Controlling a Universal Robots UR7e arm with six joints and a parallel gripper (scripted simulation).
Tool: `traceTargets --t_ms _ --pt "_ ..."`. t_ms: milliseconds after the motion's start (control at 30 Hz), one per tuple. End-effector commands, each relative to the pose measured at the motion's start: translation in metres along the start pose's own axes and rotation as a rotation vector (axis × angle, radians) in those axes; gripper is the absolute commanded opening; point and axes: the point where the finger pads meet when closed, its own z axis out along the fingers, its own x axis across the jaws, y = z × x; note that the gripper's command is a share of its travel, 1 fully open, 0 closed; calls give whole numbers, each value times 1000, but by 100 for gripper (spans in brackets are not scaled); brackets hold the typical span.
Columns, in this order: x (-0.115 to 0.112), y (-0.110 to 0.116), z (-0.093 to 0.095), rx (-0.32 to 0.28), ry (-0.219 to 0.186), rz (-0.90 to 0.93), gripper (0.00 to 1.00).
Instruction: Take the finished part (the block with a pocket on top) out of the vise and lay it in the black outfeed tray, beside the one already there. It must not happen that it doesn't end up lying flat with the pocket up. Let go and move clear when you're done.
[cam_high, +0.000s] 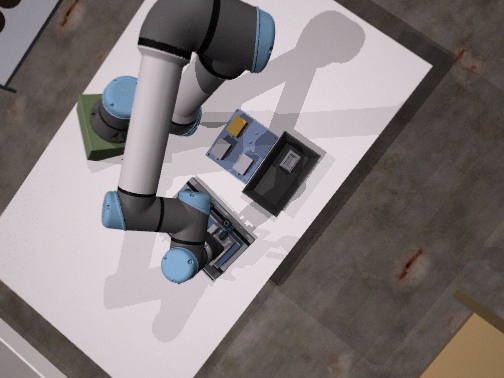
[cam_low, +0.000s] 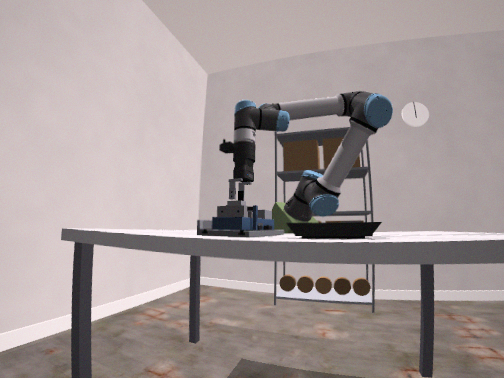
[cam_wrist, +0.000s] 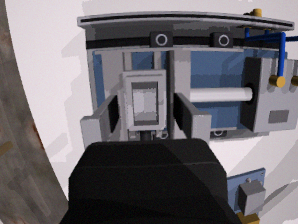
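The finished part (cam_wrist: 144, 103) (cam_low: 231, 208), a grey block with a pocket on top, sits between the jaws of the blue and grey vise (cam_wrist: 220, 70) (cam_high: 241, 244) (cam_low: 240, 226). My gripper (cam_wrist: 145, 105) (cam_low: 239, 194) is open and empty. It hangs straight over the part, with one finger on each side of it and the fingertips about level with the part's top. The black outfeed tray (cam_high: 270, 187) (cam_low: 335, 229) lies to the right of the vise and holds one pocketed block (cam_high: 291, 160) at its far end.
A blue fixture plate (cam_high: 256, 141) beside the tray carries a yellow block (cam_high: 236, 126) and two grey blocks (cam_high: 223, 148) (cam_high: 244, 162). The arm's base stands on a green pedestal (cam_high: 92, 135). A shelf rack (cam_low: 320, 150) stands behind the table.
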Motion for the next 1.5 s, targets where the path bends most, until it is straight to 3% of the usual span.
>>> traceTargets --t_ms 0,1467 --pt "0 0 0 1 -1 0 100" --pt "0 0 6 1 -1 0 100"
